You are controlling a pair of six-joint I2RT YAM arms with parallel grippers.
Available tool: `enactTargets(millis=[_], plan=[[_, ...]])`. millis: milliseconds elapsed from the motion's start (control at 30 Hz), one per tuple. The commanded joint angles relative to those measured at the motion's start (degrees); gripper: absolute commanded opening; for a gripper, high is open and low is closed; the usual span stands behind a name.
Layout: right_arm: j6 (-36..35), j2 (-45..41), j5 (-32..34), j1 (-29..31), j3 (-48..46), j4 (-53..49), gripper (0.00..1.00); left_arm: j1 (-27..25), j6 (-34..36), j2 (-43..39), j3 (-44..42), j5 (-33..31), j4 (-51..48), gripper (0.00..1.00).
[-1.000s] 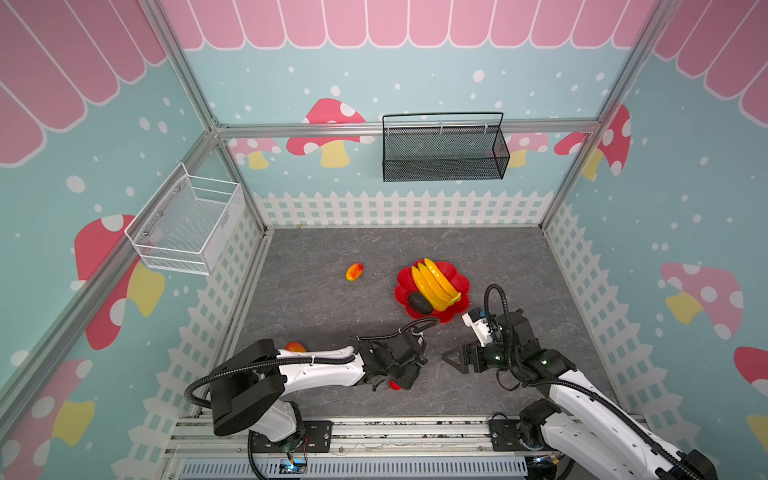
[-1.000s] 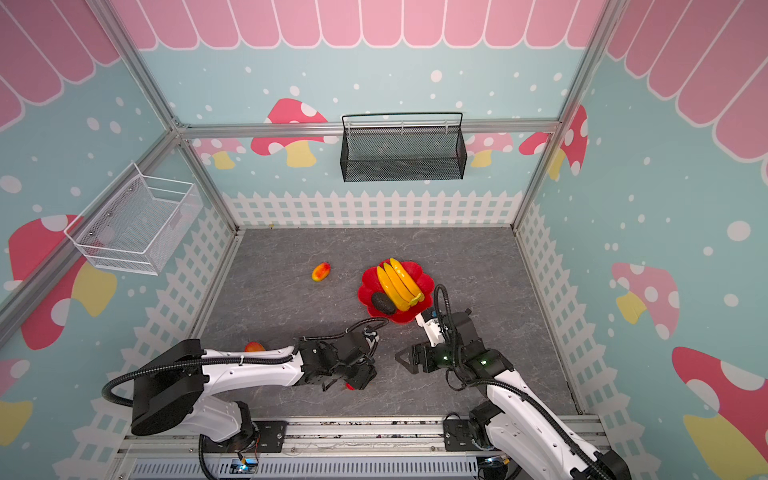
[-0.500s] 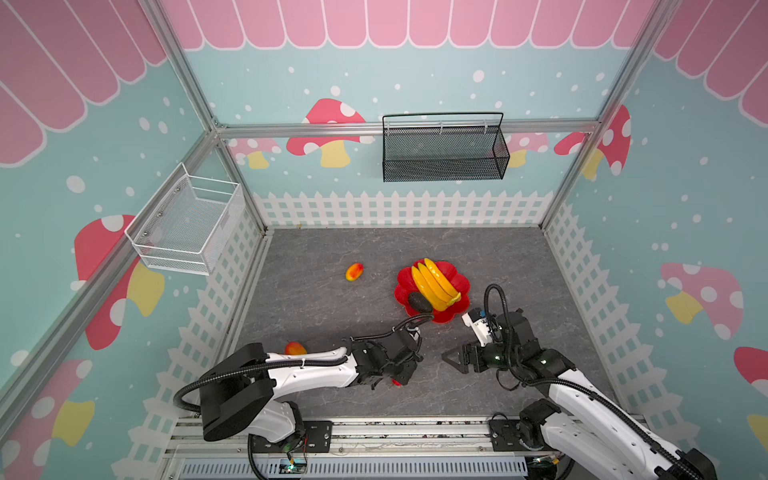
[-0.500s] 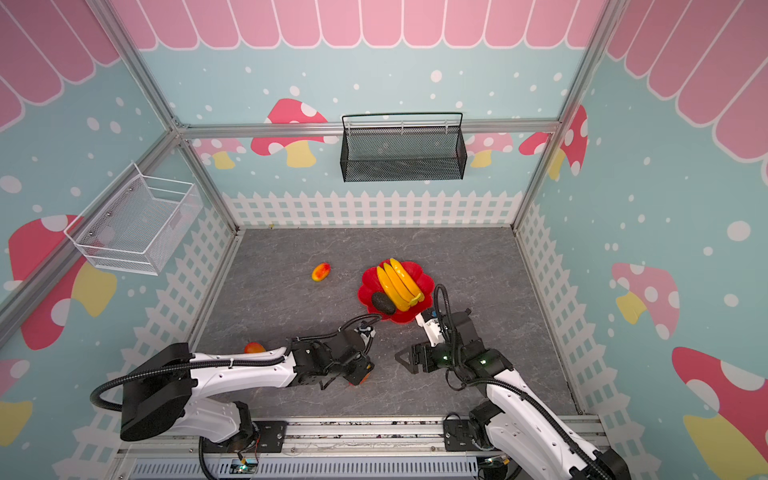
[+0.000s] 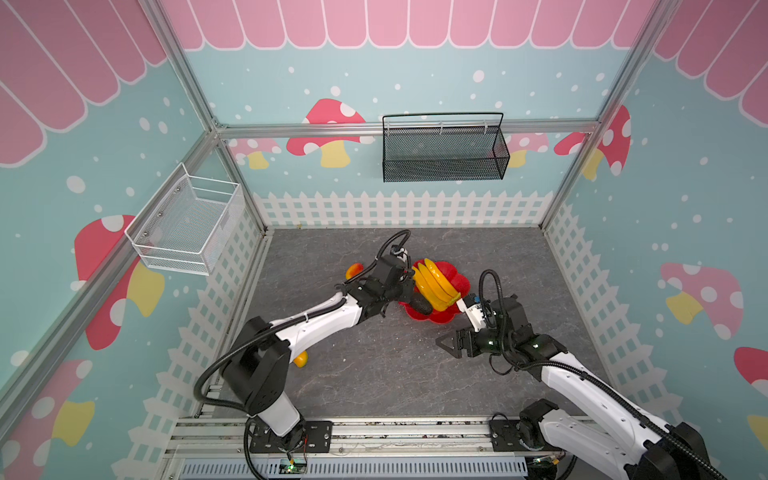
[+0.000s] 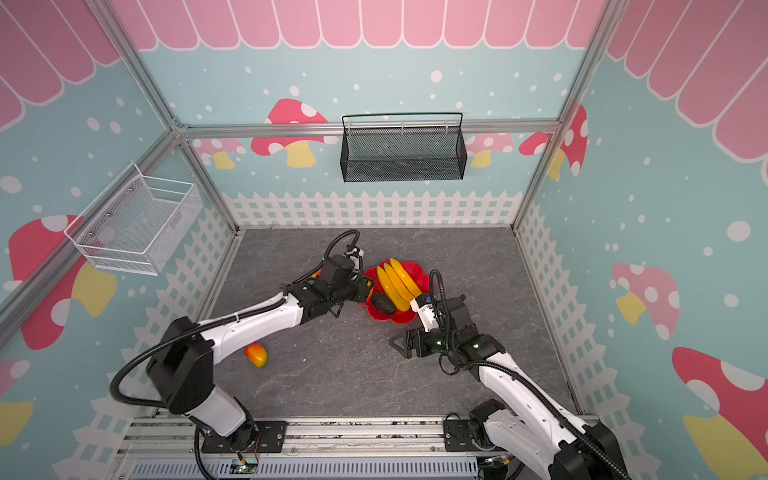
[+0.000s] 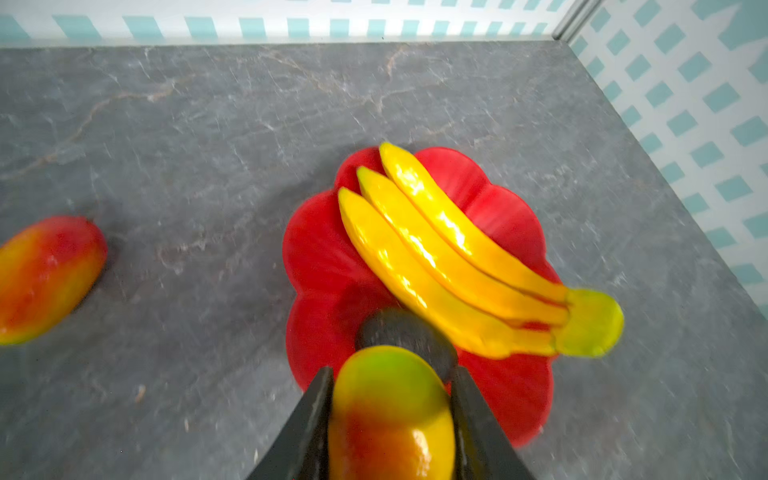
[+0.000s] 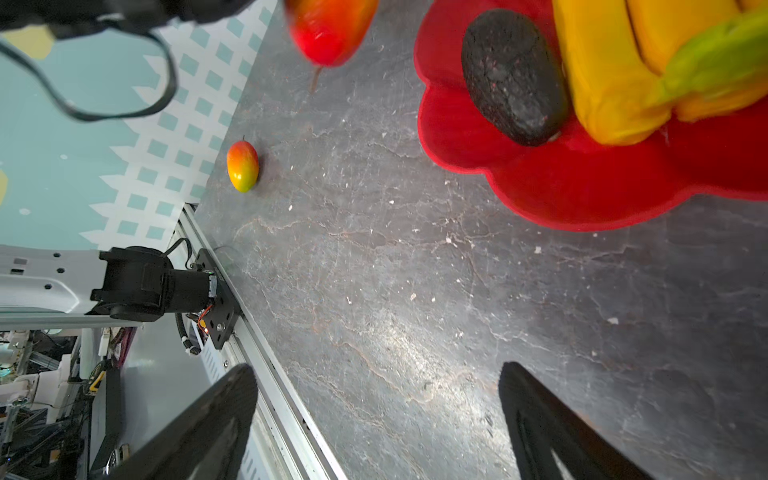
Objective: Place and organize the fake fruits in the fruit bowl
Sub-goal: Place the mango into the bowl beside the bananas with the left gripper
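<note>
The red scalloped fruit bowl (image 5: 455,277) (image 6: 395,319) (image 7: 320,257) (image 8: 561,195) holds the yellow bananas (image 5: 434,284) (image 6: 397,282) (image 7: 436,249) and the dark avocado (image 5: 422,306) (image 6: 383,303) (image 8: 513,77). My left gripper (image 5: 409,287) (image 7: 392,372) is shut on a red-and-yellow mango (image 7: 390,415) (image 8: 332,29), held at the bowl's left edge, just short of the avocado. A second mango (image 5: 353,272) (image 7: 45,278) lies on the floor left of the bowl. A third (image 6: 256,354) (image 8: 243,166) lies near the left fence. My right gripper (image 5: 446,344) (image 8: 376,374) hangs open, empty, in front of the bowl.
A black mesh basket (image 5: 442,151) hangs on the back wall and a white wire basket (image 5: 187,226) on the left wall. White picket fencing borders the grey floor (image 5: 395,374). The aluminium rail (image 5: 374,432) runs along the front.
My left gripper closed on the mango at the front of the floor, lifted it and carried it back to the bowl's left edge. The right arm has moved only a little.
</note>
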Motion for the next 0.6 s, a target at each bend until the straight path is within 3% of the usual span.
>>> enactTargets(millis=[0, 333, 567], plan=[[-1.5, 1.0, 0.2, 0.2, 1.6, 1.1, 0.95, 1.7, 5.0, 7.7, 6.7, 0.6, -3.5, 0.34], [-1.8, 1.0, 1.1, 0.2, 1.0, 2.1, 0.95, 4.1, 8.9, 20.9, 18.8, -1.0, -3.5, 0.36], [-2.2, 1.2, 1.5, 0.1, 0.4, 2.1, 0.95, 4.7, 9.5, 24.2, 20.7, -0.5, -4.0, 0.45]])
